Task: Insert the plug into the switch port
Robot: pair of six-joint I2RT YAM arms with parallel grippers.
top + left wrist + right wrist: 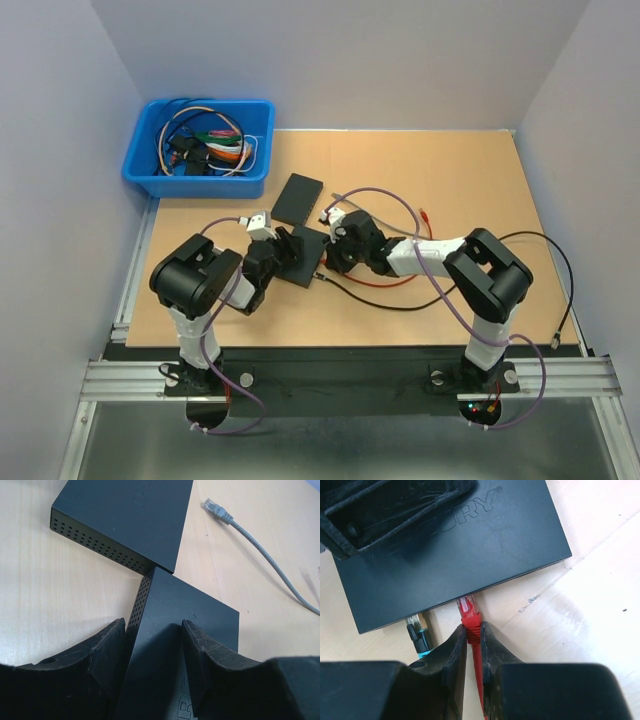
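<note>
Right gripper (473, 630) is nearly shut, pinching the red plug (469, 613) by its boot, with the tip at the switch (470, 545) port face, just beside a blue plug (418, 635) that sits in its own port. Left gripper (152, 652) stands about half open, its jaws pressed against both sides of the switch. Whether the red plug has latched cannot be told. A skewed push could jam the tip on the port rim. The boot could slip between the fingers, or a hard shove could slide the switch out of the left grip.

Blk/white arms (195, 278), purple cables (380, 191), blk end effector pads (107, 655)
</note>
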